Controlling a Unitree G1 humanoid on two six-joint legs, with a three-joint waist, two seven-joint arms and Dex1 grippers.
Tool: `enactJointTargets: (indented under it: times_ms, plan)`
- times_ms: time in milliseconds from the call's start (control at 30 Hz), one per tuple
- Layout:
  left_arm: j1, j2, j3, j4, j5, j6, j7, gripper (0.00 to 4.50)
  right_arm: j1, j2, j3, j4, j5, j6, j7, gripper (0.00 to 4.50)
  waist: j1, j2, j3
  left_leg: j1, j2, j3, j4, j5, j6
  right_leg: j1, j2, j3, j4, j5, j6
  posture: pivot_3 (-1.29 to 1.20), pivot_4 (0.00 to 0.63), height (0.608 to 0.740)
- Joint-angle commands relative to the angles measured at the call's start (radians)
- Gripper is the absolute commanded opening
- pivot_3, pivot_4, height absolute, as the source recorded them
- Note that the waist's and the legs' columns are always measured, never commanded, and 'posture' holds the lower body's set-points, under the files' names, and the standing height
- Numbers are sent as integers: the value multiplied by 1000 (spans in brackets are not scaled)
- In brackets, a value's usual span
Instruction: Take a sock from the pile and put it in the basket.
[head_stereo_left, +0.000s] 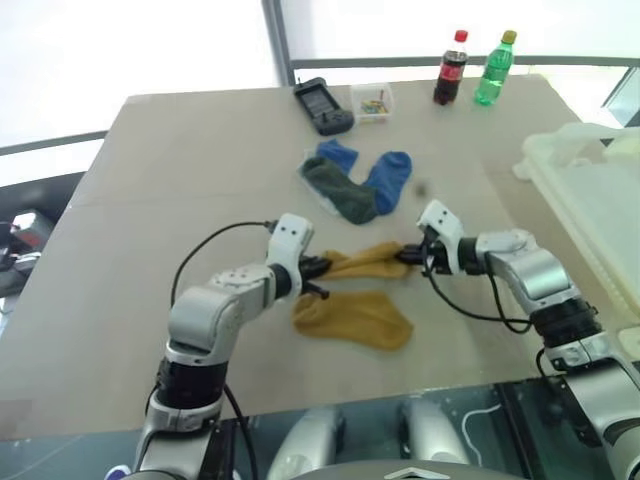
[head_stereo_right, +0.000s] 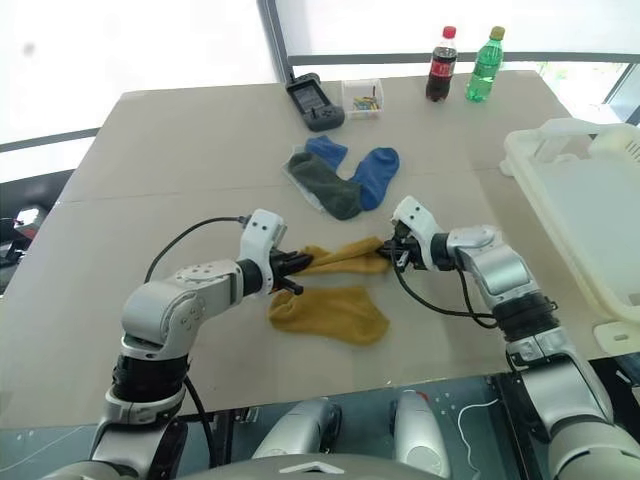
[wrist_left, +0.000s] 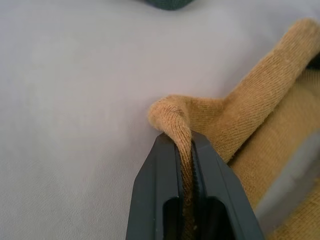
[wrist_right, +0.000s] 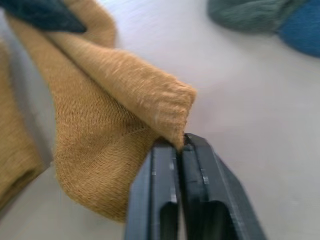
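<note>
Beige tabletop (head_stereo_left: 150, 200) fills the scene, with bright windows behind it and a translucent whitish basket (head_stereo_right: 585, 215) at its right edge. Near the front, the left gripper (head_stereo_left: 318, 268) and the right gripper (head_stereo_left: 412, 256) each pinch an opposite end of one mustard-yellow sock (head_stereo_left: 368, 262), both with fingers closed tight on the fabric. A second yellow sock (head_stereo_left: 352, 320) lies flat just in front, while the blue and dark green socks (head_stereo_left: 358, 182) lie farther back, toward a black device (head_stereo_left: 323, 106), a small clear box (head_stereo_left: 373, 102) and two bottles (head_stereo_left: 472, 70).
</note>
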Motion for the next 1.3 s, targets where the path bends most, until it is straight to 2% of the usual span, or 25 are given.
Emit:
enactJointTargets:
  times_ms: [33, 67, 100, 167, 267, 367, 467, 600, 667, 833, 1033, 1067, 1100, 1167, 1267, 1300]
  plan:
    - [2, -32, 51, -50, 3, -15, 50, 1017, 44, -13, 3, -56, -14, -12, 7, 1813, 1, 0, 0, 0, 0, 0, 0, 0, 0, 0, 0, 0, 0, 0, 0, 0, 150, 740]
    - [1, -50, 66, -53, 3, -18, 68, 1545, 53, -15, -3, -70, -20, -17, -4, 2426, 1, 0, 0, 0, 0, 0, 0, 0, 0, 0, 0, 0, 0, 0, 0, 0, 150, 740]
    - [0, -76, 90, -56, 2, -19, 91, 1973, 63, -20, -14, -88, -21, -21, -13, 2843, 1, 0, 0, 0, 0, 0, 0, 0, 0, 0, 0, 0, 0, 0, 0, 0, 150, 740]
    - [3, -121, 138, -60, -8, -19, 123, 2925, 83, -32, -35, -120, -24, -42, -27, 2903, 2, 0, 0, 0, 0, 0, 1, 0, 0, 0, 0, 0, 0, 0, 0, 0, 150, 740]
    - [11, -211, 238, -57, -62, -3, 149, 2925, 119, -55, -82, -160, -9, -77, -35, 2903, 8, 0, 0, 0, 0, 0, 1, 0, 0, 0, 0, 0, 0, 0, 0, 0, 150, 740]
    - [16, -235, 278, -62, -98, 11, 141, 2925, 147, -72, -126, -198, 10, -41, -55, 2903, 9, -1, 0, -1, 0, 0, 1, 0, 0, 0, 0, 0, 0, 0, 0, 0, 150, 740]
    - [19, -169, 255, -44, -112, -9, 85, 2925, 181, -64, -182, -275, 72, 82, -87, 2903, 7, -1, 0, -1, 0, 0, 1, 0, 0, 0, 0, 0, 0, 0, 0, 0, 150, 740]
    - [33, -20, 146, 21, -72, -137, -37, 2925, 236, -42, -202, -370, 115, 199, -145, 2903, 3, 0, 0, 0, 1, 0, 0, 0, 0, 0, -1, 0, 0, 0, 0, 0, 150, 740]
    - [35, 23, 106, 56, -65, -190, -86, 2925, 263, -22, -211, -404, 123, 229, -188, 2903, 5, 0, 0, 0, 1, 1, 0, 0, 0, 0, -1, 0, 0, 0, 0, 0, 150, 740]
    - [19, 69, 31, 127, -59, -248, -166, 2925, 309, 7, -223, -478, 158, 301, -249, 2903, 7, 0, 0, -1, 0, 0, 0, 0, 0, 0, 0, 0, 0, 0, 0, 0, 150, 740]
    - [12, 101, -60, 215, 4, -328, -208, 2925, 364, 5, -178, -505, 147, 310, -289, 2903, 9, 0, 0, 0, 0, 0, 0, 0, 0, 1, -1, 0, 0, 0, 0, 0, 150, 740]
    - [10, 99, -70, 229, 12, -341, -212, 2532, 367, 8, -167, -493, 131, 296, -301, 2509, 9, 0, 0, 2, 0, 0, 0, 0, 0, 2, -1, 0, 0, 0, 0, 0, 150, 740]
    - [7, 97, -80, 243, 22, -352, -214, 2411, 367, 11, -155, -473, 113, 282, -315, 2398, 10, 0, 0, 3, 0, 0, 0, 0, 0, 3, -1, 0, 0, 0, 0, 0, 150, 740]
    - [2, 96, -97, 265, 39, -375, -222, 1690, 364, 3, -128, -441, 77, 242, -322, 1605, 11, 0, -1, 7, 0, 0, 0, 0, 0, 7, -1, 0, 0, 0, 0, 0, 150, 740]
    - [-8, 91, -109, 278, 50, -394, -234, 301, 346, 11, -133, -399, 50, 198, -341, 201, 10, -1, -3, 8, 0, 0, 0, 0, 0, 7, 0, 0, 0, 0, 0, 0, 150, 740]
    - [-11, 88, -108, 281, 51, -396, -235, 144, 340, 8, -134, -391, 44, 186, -341, 95, 10, -1, -4, 8, 0, 0, 0, 0, 0, 7, 0, 0, 0, 0, 0, 0, 150, 740]
